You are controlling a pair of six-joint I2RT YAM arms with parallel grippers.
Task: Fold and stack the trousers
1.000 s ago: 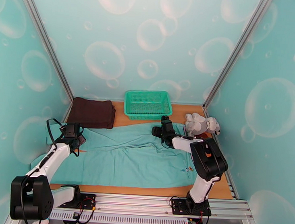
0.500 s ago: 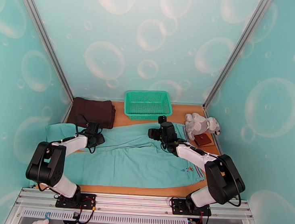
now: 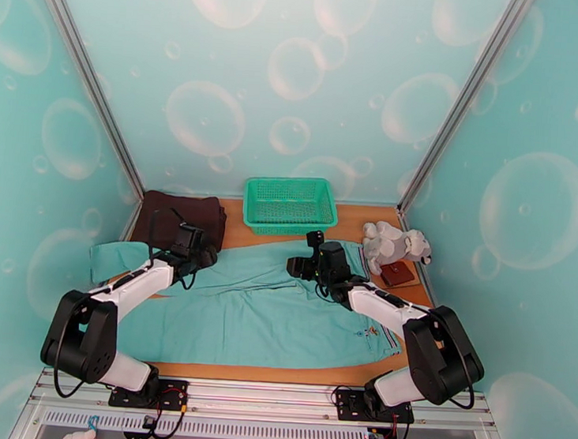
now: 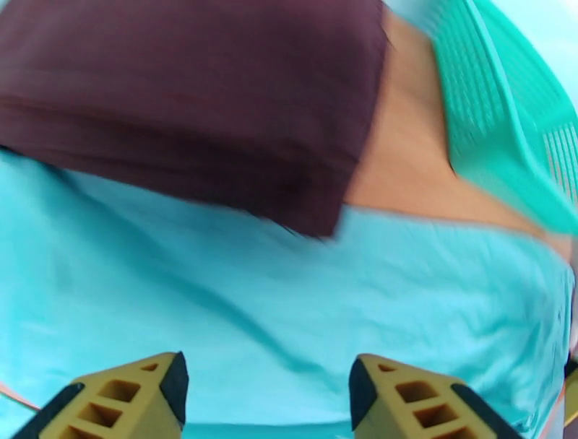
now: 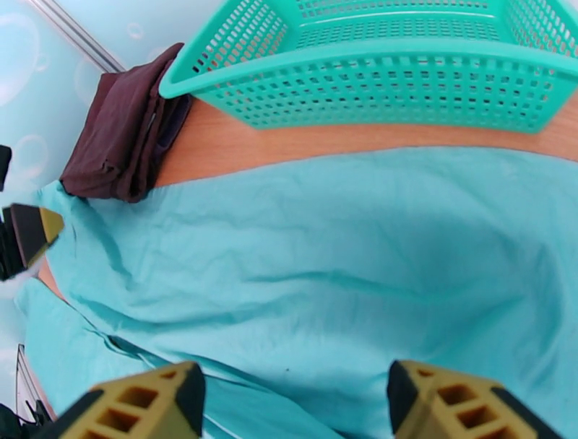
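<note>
The light teal trousers [image 3: 259,309] lie spread flat across the wooden table, legs running left, striped waistband at the right. My left gripper [image 3: 201,251] hovers over the far edge of the upper leg, close to the dark brown garment. In the left wrist view its yellow fingers [image 4: 130,397] stand apart above the teal trousers [image 4: 289,303] with nothing between them. My right gripper [image 3: 300,263] hangs over the far edge of the trousers near the basket. Seen from the right wrist, its fingers [image 5: 448,408] stand wide above the trousers [image 5: 347,245], empty.
A dark brown folded garment [image 3: 180,218] lies at the back left, a green basket [image 3: 290,204] at the back middle. A grey plush toy [image 3: 394,243] and a small brown item [image 3: 398,273] sit at the right. Bare wood [image 3: 278,370] runs along the near edge.
My left arm has swung from the left end of the trousers toward the back, up to the brown garment. The right gripper has edged slightly left and toward the front.
</note>
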